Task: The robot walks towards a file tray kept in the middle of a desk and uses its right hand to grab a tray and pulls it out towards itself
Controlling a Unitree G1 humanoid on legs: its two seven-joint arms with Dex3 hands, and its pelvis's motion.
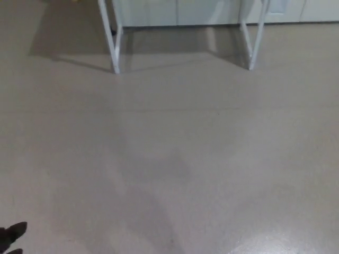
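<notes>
Left hand: black fingertips (13,237) are seen at the lower-left edge; its grip cannot be told.
Desk: 2 white metal legs (112,42) are seen far ahead of that hand.
Floor: smooth grey floor (175,159) is seen between them.

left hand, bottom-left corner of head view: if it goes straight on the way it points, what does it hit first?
Only the fingertips of the left hand show, so direction is a guess: roughly up and right across the bare floor. Nothing lies in that line; the white desk legs stand far ahead. Depth is unclear.
</notes>
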